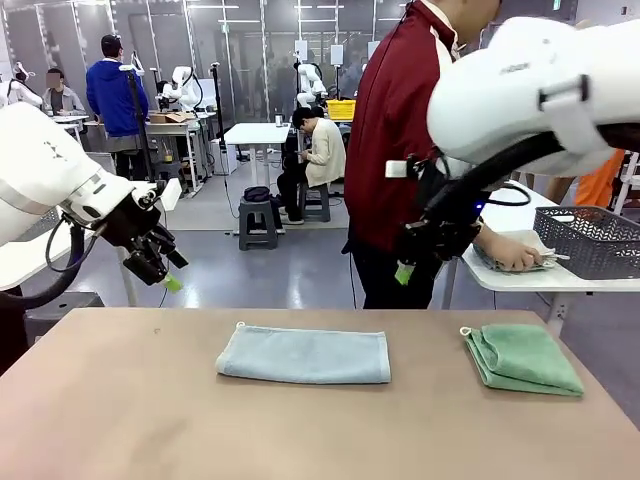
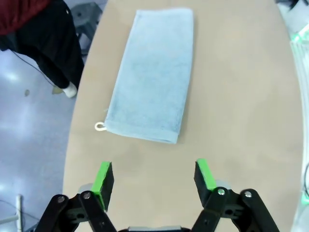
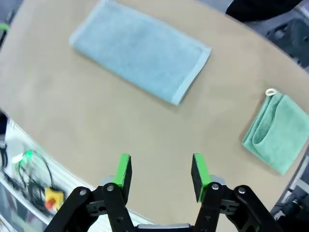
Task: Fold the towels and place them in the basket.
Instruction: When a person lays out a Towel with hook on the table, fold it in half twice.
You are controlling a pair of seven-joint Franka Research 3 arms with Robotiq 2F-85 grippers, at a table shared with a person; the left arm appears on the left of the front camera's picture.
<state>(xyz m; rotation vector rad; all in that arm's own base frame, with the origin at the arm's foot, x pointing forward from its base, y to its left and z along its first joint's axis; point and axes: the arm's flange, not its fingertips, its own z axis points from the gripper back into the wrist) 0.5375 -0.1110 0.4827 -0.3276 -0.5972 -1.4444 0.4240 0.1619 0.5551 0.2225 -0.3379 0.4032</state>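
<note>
Looking across from the front, the light blue towel (image 1: 305,355) lies folded in a long strip at mid-table, and the mint green towel (image 1: 522,358) lies folded smaller near the table's (image 1: 120,420) right-hand edge. The basket (image 1: 590,240) stands on a separate white side table, well apart from both, with the person's hand (image 1: 512,252) just beside it. The left gripper (image 1: 165,272) and right gripper (image 1: 405,268) hang above the far edge. Any carry to the basket is long and ends close to that hand, so a towel pinched by one layer could fall open on the way.

From the left wrist, the left gripper (image 2: 154,176) is spread wide and empty over bare tabletop, short of the blue towel's (image 2: 152,77) end with its corner loop (image 2: 100,126). Descending there risks snagging only the hem and dragging the strip askew.

From the right wrist, the right gripper (image 3: 159,171) is likewise parted and empty. The green towel (image 3: 277,130) sits off to one side by the edge, where a glancing push could slide it off.
</note>
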